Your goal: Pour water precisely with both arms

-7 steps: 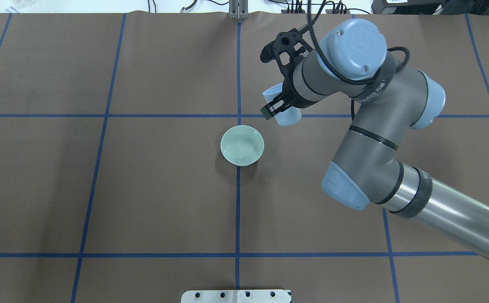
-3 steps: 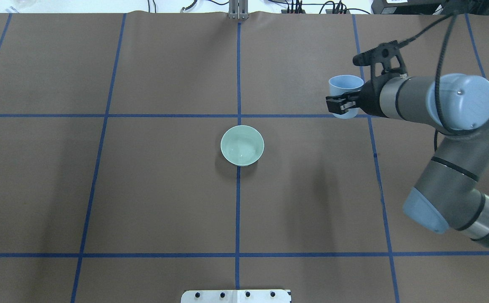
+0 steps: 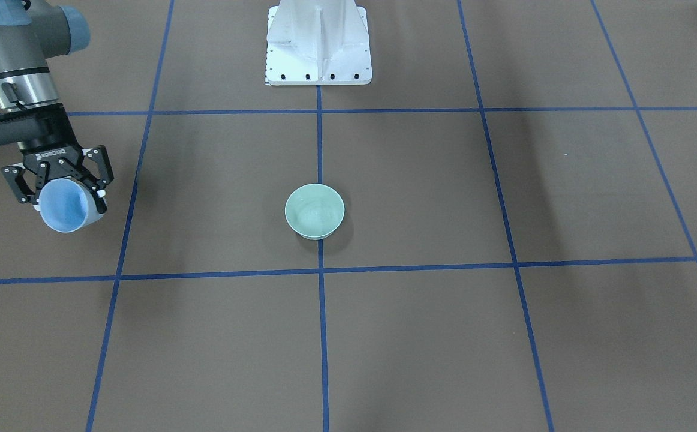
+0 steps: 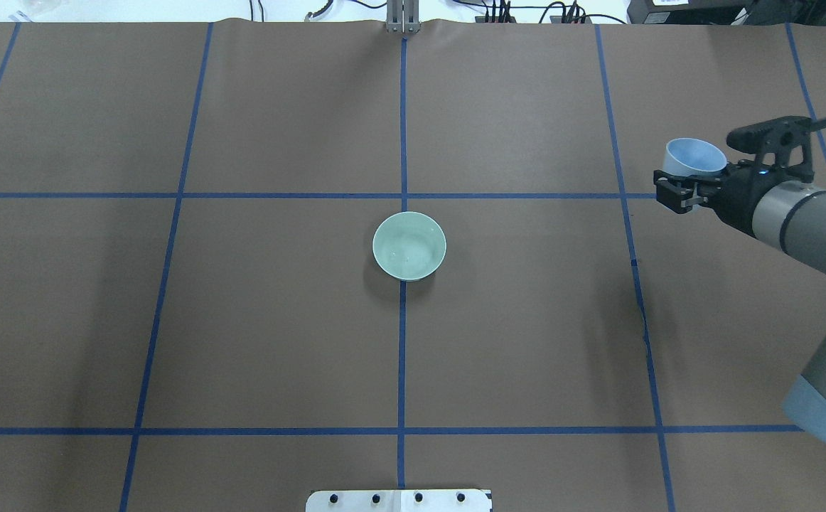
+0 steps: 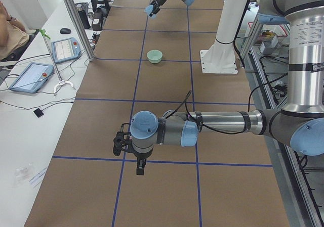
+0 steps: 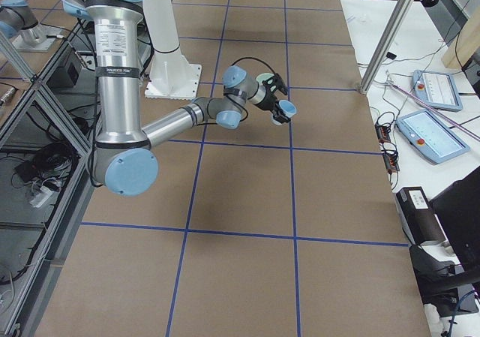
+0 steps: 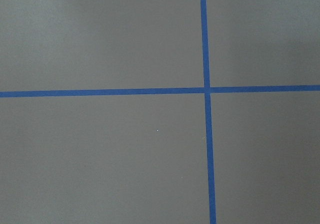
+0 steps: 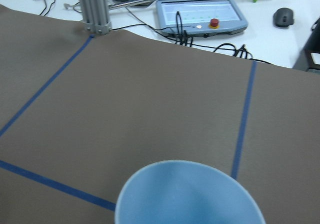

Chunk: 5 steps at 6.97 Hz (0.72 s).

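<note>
The right gripper (image 4: 683, 183) is clamped on a smooth, pale-blue tapered cup (image 4: 696, 155), mouth upward, well apart from the glossy mint-green round bowl (image 4: 409, 246), on its robot-right side. The water (image 3: 312, 211) shows only as faint glints in the bowl; the cup looks empty. The pour seems done, and next probably comes a level set-down. The left gripper (image 5: 123, 145) hangs far off the bowl's other side; I cannot tell whether its jaws are apart.

Right arm (image 4: 797, 213) swung outward, blue cup (image 4: 694, 158) carried along between its fingers (image 4: 671, 196), green bowl (image 4: 409, 246) once just beside the fingers now well apart
</note>
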Available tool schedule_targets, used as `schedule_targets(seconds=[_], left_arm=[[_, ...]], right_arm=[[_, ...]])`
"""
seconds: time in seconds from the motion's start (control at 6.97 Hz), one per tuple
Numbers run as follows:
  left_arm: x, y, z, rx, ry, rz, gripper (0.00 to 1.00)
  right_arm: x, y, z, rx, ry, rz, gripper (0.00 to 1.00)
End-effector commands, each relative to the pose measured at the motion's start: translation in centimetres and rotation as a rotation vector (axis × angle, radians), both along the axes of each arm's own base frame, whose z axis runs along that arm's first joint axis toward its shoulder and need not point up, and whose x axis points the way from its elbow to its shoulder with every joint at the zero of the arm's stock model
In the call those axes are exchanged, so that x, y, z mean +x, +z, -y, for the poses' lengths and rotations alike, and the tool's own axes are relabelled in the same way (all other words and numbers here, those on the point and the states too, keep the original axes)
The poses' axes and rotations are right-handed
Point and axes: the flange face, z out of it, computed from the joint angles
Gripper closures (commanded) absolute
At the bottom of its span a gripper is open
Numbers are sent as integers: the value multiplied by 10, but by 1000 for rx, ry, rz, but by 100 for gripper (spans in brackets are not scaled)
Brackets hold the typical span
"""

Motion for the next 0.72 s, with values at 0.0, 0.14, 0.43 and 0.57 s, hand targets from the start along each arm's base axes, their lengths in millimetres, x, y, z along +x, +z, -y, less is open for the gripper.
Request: schedule_targets(seconds=[0.0, 0.14, 0.43, 0.57], left_arm=[[0, 0, 0, 1, 1, 0, 0], [0, 0, 0, 1, 1, 0, 0], [1, 0, 0, 0, 2, 0, 0], [1, 0, 0, 1, 2, 0, 0]], right_arm=[[0, 31, -13, -38, 192, 42, 100], [-18, 51, -21, -32, 254, 13, 100], [-57, 83, -47, 6, 343, -26, 100], [-69, 100, -55, 30, 368, -60, 100]])
